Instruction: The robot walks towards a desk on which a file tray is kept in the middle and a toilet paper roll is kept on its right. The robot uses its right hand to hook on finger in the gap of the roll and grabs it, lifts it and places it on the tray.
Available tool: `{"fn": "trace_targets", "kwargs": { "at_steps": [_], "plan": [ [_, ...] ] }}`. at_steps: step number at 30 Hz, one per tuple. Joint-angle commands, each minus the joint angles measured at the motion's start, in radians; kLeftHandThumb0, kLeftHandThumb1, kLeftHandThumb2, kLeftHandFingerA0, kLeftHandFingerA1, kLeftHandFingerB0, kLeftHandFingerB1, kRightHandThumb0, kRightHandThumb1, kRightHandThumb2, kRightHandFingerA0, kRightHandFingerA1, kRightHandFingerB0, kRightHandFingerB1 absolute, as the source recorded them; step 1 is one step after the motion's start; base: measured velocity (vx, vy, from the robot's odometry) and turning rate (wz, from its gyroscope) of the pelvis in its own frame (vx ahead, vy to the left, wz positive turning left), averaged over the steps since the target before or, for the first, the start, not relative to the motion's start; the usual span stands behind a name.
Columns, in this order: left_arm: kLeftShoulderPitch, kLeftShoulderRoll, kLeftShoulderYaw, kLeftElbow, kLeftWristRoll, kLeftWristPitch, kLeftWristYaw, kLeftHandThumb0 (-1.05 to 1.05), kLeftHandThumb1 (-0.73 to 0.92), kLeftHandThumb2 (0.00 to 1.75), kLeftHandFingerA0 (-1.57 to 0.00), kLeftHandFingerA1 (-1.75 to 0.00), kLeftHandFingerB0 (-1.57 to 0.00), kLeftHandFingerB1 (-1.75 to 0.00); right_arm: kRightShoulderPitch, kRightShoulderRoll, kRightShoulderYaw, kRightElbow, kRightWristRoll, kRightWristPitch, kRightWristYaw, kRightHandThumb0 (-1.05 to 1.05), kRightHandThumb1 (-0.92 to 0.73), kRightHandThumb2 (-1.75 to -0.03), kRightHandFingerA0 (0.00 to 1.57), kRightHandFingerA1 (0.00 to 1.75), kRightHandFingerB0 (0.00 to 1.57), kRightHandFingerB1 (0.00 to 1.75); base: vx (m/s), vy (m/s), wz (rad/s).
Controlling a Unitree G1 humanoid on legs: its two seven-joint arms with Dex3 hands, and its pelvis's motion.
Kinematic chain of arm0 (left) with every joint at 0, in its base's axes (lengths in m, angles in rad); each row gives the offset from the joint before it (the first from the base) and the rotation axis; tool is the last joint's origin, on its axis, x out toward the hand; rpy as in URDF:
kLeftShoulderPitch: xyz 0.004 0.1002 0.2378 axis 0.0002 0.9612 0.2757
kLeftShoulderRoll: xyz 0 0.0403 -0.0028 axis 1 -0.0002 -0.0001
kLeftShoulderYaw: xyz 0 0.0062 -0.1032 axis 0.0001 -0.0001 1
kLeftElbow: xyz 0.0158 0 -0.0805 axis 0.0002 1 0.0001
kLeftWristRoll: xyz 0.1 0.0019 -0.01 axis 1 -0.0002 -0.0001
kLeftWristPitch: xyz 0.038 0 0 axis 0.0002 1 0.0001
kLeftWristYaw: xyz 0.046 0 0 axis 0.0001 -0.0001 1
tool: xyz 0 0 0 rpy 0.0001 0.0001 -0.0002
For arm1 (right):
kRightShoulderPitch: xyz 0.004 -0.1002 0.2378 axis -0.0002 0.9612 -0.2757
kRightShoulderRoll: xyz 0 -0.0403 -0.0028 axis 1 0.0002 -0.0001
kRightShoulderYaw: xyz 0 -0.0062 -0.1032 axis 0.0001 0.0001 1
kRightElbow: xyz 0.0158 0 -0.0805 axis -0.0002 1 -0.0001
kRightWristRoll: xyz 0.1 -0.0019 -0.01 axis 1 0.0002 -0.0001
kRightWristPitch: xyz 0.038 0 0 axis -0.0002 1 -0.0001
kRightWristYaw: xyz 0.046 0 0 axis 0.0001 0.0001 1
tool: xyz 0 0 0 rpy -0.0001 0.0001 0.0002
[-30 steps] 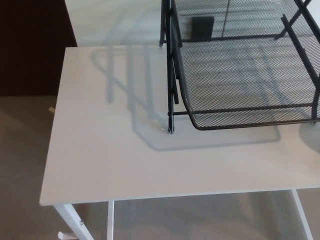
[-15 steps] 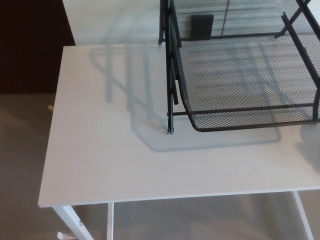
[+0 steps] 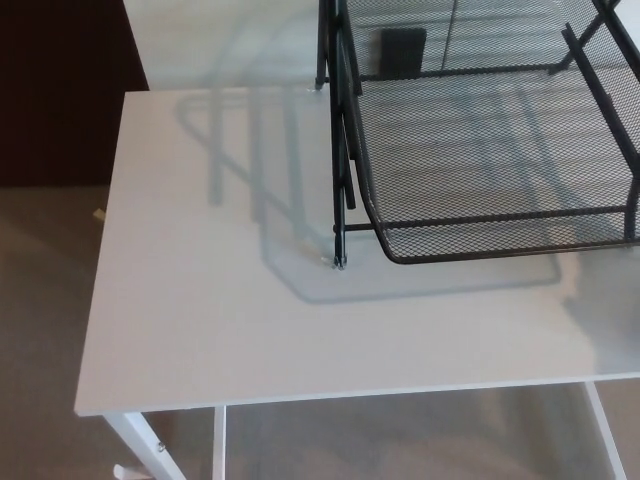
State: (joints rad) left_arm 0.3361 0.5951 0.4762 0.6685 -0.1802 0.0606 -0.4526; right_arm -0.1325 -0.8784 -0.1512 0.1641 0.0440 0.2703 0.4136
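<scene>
Grey carpet floor (image 3: 40, 300) under white flat-topped bench (image 3: 200, 300) | black wire-mesh file tray (image 3: 480, 150) stands on bench, cut off top and right | left hand, right hand, toilet paper roll all outside your view

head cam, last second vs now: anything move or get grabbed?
Only the view crept. The desk's left edge sits slightly further left in the picture, which is camera motion. A soft grey shadow at the desk's right edge has spread lower and leftward; what casts it is out of frame. Nothing was taken hold of or let go, and neither hand is in view. The wire tray stands where it was.
</scene>
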Motion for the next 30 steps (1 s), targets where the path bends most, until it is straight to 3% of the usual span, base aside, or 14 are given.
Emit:
{"fn": "trace_targets", "kwargs": {
  "at_steps": [1, 2, 3, 4, 8, 9, 13, 14, 15, 18, 19, 28, 29, 30],
  "plan": [
    [0.01, 0.022, -0.005, 0.002, 0.003, 0.032, 0.005, -0.71, 0.79, 1.1, -0.19, -0.56, -0.06, -0.44, -0.017, -0.043, 0.047, 0.046, -0.08, 0.039, 0.029, -0.45, -0.59, -0.59, 0.21, 0.36, 0.16, 0.27, 0.0, 0.0, 0.0],
    [0.016, 0.021, -0.003, 0.0, 0.003, 0.032, 0.006, -0.71, 0.79, 1.1, -0.19, -0.56, -0.06, -0.44, -0.019, -0.042, 0.051, 0.051, -0.082, 0.036, 0.03, -0.45, -0.59, -0.59, 0.21, 0.36, 0.16, 0.27, 0.0, 0.0, 0.0],
    [0.019, 0.022, -0.007, -0.003, 0.005, 0.038, 0.0, -0.7, 0.8, 1.1, -0.17, -0.55, -0.05, -0.43, 0.0, -0.054, 0.06, 0.055, -0.105, 0.008, 0.022, -0.48, -0.52, -0.7, 0.18, 0.42, 0.14, 0.35, 0.0, 0.0, 0.0],
    [0.018, 0.021, -0.007, 0.001, 0.004, 0.036, 0.0, -0.69, 0.92, 0.76, -0.21, -0.5, -0.11, -0.36, 0.009, -0.064, 0.063, 0.048, -0.11, 0.008, 0.029, -0.5, -0.53, -0.7, 0.15, 0.41, 0.13, 0.34, 0.0, 0.0, 0.0],
    [0.012, 0.026, -0.015, 0.019, 0.015, 0.023, 0.005, -0.7, 0.92, 0.76, -0.22, -0.52, -0.11, -0.36, 0.029, -0.069, 0.057, 0.049, -0.112, -0.008, 0.035, -0.49, -0.55, -0.68, 0.15, 0.39, 0.14, 0.33, 0.0, 0.0, 0.0],
    [0.01, 0.027, -0.018, 0.016, 0.016, 0.027, 0.007, -0.7, 0.8, 1.1, -0.19, -0.56, -0.06, -0.45, 0.036, -0.07, 0.057, 0.051, -0.117, -0.011, 0.035, -0.49, -0.54, -0.69, 0.15, 0.4, 0.14, 0.34, 0.0, 0.0, 0.0],
    [0.017, 0.028, -0.019, 0.013, 0.011, 0.025, 0.001, -0.7, 0.8, 1.1, -0.19, -0.57, -0.05, -0.43, 0.06, -0.073, 0.061, 0.015, -0.128, 0.016, 0.044, -0.43, -0.6, -0.59, 0.21, 0.36, 0.16, 0.27, 0.0, 0.0, 0.0],
    [0.019, 0.028, -0.019, 0.014, 0.011, 0.026, 0.003, -0.7, 0.8, 1.1, -0.2, -0.57, -0.06, -0.43, 0.058, -0.075, 0.066, 0.001, -0.127, 0.04, 0.059, -0.27, -0.52, -1.0, 0.03, 0.51, 0.01, 0.47, 0.0, 0.0, 0.0],
    [0.019, 0.028, -0.02, 0.018, 0.011, 0.02, 0.002, -0.7, 0.8, 1.1, -0.19, -0.57, -0.06, -0.43, 0.053, -0.078, 0.07, -0.001, -0.131, 0.046, 0.064, -0.28, -0.53, -1.0, 0.02, 0.51, 0.0, 0.46, 0.0, 0.0, 0.0],
    [0.029, 0.025, -0.02, 0.006, 0.008, 0.018, -0.001, -0.7, 0.8, 1.1, -0.19, -0.56, -0.06, -0.43, 0.046, -0.074, 0.067, -0.008, -0.138, 0.05, 0.066, -0.28, -0.52, -1.0, 0.03, 0.52, 0.0, 0.47, 0.0, 0.0, 0.0],
    [0.031, 0.024, -0.023, 0.003, 0.014, 0.02, 0.007, -0.7, 0.8, 1.1, -0.2, -0.56, -0.06, -0.44, 0.048, -0.069, 0.06, -0.01, -0.134, 0.049, 0.065, -0.48, -0.55, -0.68, 0.14, 0.41, 0.14, 0.32, 0.0, 0.0, 0.0],
    [0.035, 0.024, -0.03, 0.016, 0.02, 0.013, 0.008, -0.69, 0.81, 1.1, -0.19, -0.57, -0.05, -0.43, 0.085, -0.04, 0.0, -0.038, -0.107, -0.12, 0.056, -0.41, -0.55, -0.66, 0.18, 0.42, 0.19, 0.34, 0.0, 0.0, 0.0],
    [0.035, 0.023, -0.036, 0.012, 0.026, 0.016, 0.015, -0.67, 0.92, 0.79, -0.22, -0.51, -0.11, -0.36, 0.077, -0.03, -0.006, -0.057, -0.107, -0.127, 0.05, -0.4, -0.54, -0.66, 0.19, 0.43, 0.21, 0.34, 0.0, 0.0, 0.0],
    [0.032, 0.023, -0.04, 0.006, 0.028, 0.021, 0.019, -0.68, 0.8, 1.1, -0.2, -0.57, -0.06, -0.44, 0.08, -0.024, -0.014, -0.065, -0.104, -0.139, 0.046, -0.4, -0.53, -0.66, 0.2, 0.44, 0.22, 0.35, 0.0, 0.0, 0.0]
  ]
}}
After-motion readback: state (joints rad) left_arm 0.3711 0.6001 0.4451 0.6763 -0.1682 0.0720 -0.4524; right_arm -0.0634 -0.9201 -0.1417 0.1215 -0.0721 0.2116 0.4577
